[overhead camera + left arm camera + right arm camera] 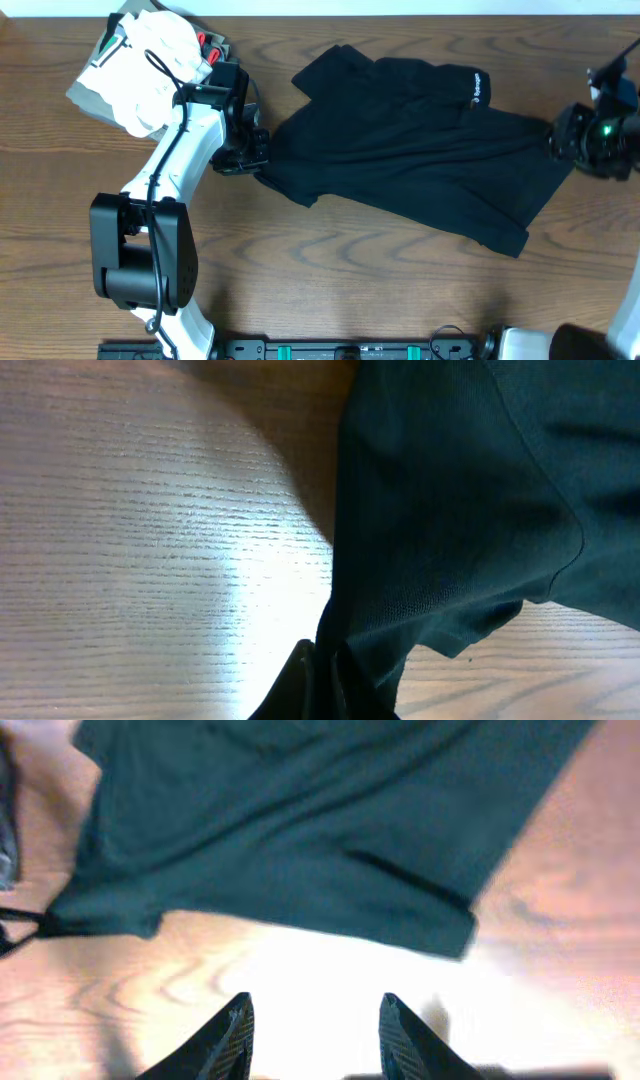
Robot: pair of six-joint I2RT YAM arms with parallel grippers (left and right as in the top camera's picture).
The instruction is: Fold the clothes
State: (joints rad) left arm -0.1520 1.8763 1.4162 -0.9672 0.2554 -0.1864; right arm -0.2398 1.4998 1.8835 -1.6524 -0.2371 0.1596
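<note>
Clothes (410, 140) of soft black fabric lie spread across the middle and right of a brown wooden table (380, 290). They run at a slant from the upper left down to the lower right. The fabric is mostly flat, with soft creases and one corner folded over at the upper left. A small white logo (478, 88) is printed near the upper edge, toward the right.

At the garment's left edge, the left gripper (250, 155) is clamped on a corner of the fabric. In the left wrist view the black cloth (450, 510) fills the right side and narrows into a bunched pinch at the bottom, where the fingers grip it. The fingers themselves are visible at the bottom of the fabric. Bare wood shows to the left of it.

At the garment's right edge, near the far right of the table, sits the right gripper (562, 140). In the right wrist view its two dark fingers (230, 1035) stand apart with only brightly lit wood between them, and the right gripper (315, 1030) holds nothing. The hem of the cloth lies just beyond the fingertips, not touching them.

A stack of folded garments (140, 70), white on top with red and grey showing at the edges, rests at the table's upper left corner, behind the left arm and apart from the black fabric.
</note>
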